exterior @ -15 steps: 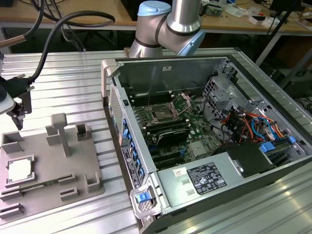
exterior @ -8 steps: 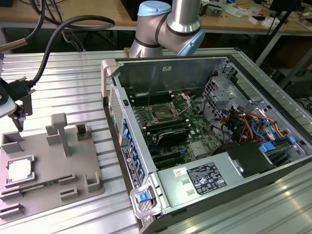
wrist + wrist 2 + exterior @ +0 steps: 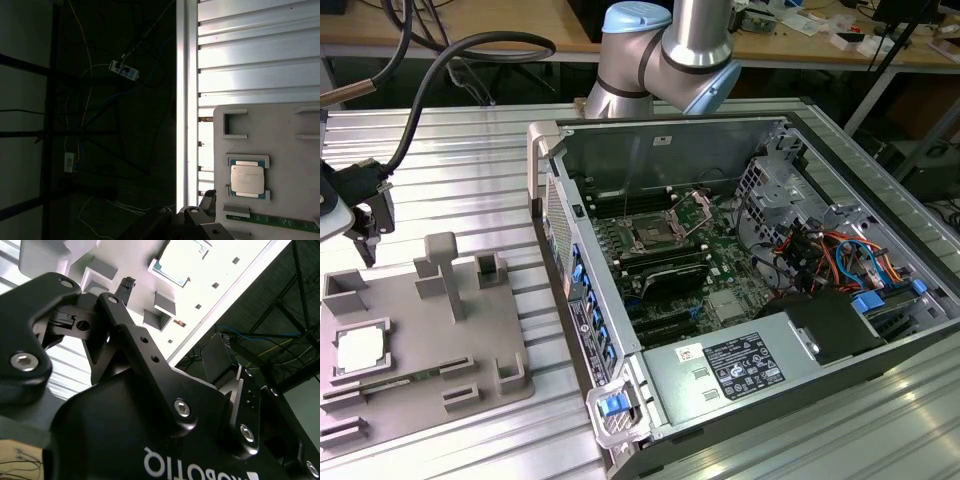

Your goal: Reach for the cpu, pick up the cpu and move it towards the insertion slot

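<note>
Silvery cpu [image 3: 247, 180] untouched, exterior view's insertion slot [image 3: 651, 238]

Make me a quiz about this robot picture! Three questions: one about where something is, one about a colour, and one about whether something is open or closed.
1. Where is the cpu?
A) in the grey tray
B) on the floor
C) on a shelf

2. What colour is the cpu's top?
A) red
B) silvery-white
C) black

3. The computer case is:
A) closed up
B) open on its side
C) wrapped in paper

Answers:
1 A: it lies flat in the tray at the exterior view's left, and the gripper is apart from it.
2 B: its top shows as pale metal in the first wrist view.
3 B: the board and the insertion slot show inside.
</note>
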Motion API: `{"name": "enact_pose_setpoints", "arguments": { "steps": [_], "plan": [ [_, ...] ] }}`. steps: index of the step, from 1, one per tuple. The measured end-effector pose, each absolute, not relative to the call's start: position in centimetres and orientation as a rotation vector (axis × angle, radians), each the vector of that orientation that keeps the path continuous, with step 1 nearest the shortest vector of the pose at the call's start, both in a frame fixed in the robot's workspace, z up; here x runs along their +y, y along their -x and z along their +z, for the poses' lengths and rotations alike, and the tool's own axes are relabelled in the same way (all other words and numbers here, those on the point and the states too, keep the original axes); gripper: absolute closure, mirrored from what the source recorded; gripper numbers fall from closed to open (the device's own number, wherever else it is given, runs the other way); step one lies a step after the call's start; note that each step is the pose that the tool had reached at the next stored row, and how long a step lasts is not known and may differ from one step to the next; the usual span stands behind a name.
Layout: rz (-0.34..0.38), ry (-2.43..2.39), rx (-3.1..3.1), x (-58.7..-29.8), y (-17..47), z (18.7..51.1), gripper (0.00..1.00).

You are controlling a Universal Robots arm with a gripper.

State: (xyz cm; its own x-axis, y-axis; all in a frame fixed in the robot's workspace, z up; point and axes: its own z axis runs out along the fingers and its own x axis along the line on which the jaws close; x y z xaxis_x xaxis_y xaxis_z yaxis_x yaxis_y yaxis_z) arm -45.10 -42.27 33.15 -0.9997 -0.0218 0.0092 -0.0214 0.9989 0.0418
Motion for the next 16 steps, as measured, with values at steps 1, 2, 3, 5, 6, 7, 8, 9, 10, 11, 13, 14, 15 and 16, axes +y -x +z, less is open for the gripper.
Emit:
{"name": "enact_pose_setpoints", "arguments": {
  "steps": [1, 2, 3, 5, 6, 7, 8, 9, 10, 11, 13, 14, 15, 16],
  "plan": [
    [-0.065, -0.034, -3.131, -42.27, 45.1, 33.15, 0.19],
    [-0.065, -0.034, -3.131, -42.27, 45.1, 33.15, 0.19],
    [-0.065, -0.034, -3.131, -42.27, 45.1, 33.15, 0.19],
    [-0.065, -0.034, -3.131, -42.27, 45.1, 33.15, 0.19],
    [-0.065, -0.034, -3.131, -42.27, 45.1, 33.15, 0.19],
    [-0.065, -0.034, -3.131, -42.27, 45.1, 33.14, 0.18],
    [-0.067, -0.034, -3.131, -42.27, 45.09, 33.13, 0.11],
    [-0.07, -0.034, -3.131, -42.27, 45.09, 33.13, 0.11],
    [-0.071, -0.034, -3.131, -42.27, 45.09, 33.14, 0.11],
    [-0.072, -0.034, -3.131, -42.27, 45.09, 33.14, 0.11],
    [-0.074, -0.034, -3.131, -42.27, 45.1, 33.12, 0.11],
    [-0.074, -0.034, -3.131, -42.27, 45.1, 32.98, 0.11],
    [-0.074, -0.034, -3.131, -42.29, 45.1, 32.78, 0.11],
    [-0.074, -0.034, -3.131, -42.29, 45.09, 32.56, 0.11]
  ]
}}
